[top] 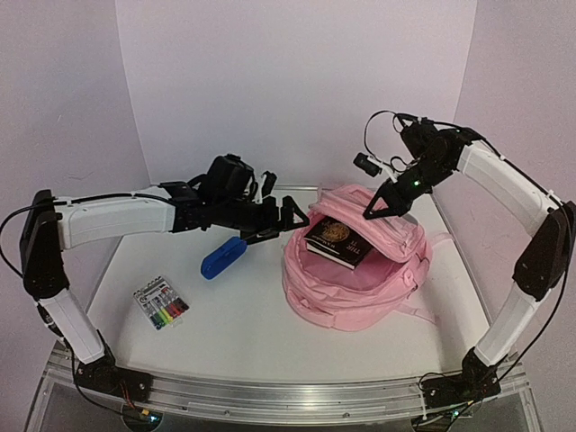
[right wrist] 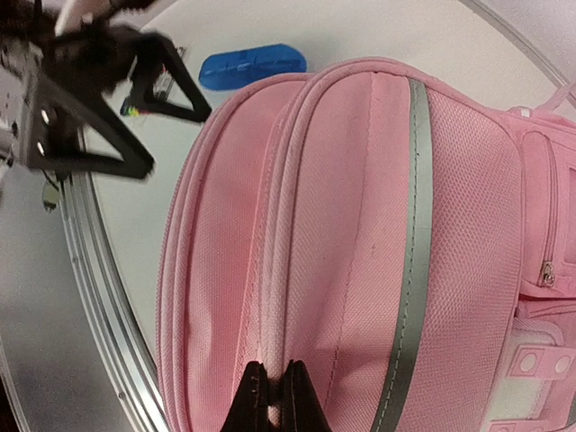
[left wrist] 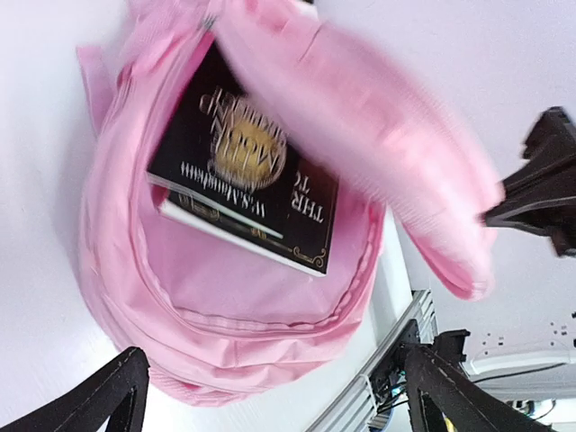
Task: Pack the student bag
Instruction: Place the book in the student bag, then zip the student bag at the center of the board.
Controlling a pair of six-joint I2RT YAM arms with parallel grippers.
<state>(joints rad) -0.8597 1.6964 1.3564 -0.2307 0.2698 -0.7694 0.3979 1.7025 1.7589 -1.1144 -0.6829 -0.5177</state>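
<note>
1. Student bag [top: 355, 270]: pink, lying on surface [top: 243, 333], right of centre. R fingers [right wrist: 256, 405] closed on flap, prob. to hold mouth open.
2. Book [top: 337, 241]: black, fully inside.
3. Blue case [top: 223, 257], marker pk [top: 161, 301]: left, unpacked.
4. L fingers [top: 293, 214]: spread wide, empty, near mouth.

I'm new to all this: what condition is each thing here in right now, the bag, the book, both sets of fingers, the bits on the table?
student bag, main pocket unzipped, flap raised.
book, closed, lying fully inside the bag's opening.
left gripper, fingers wide open, empty, beside the bag.
right gripper, fingers shut, seemingly pinching the flap.
blue case, lying on the table, looks closed.
marker pack, flat on the table.
</note>
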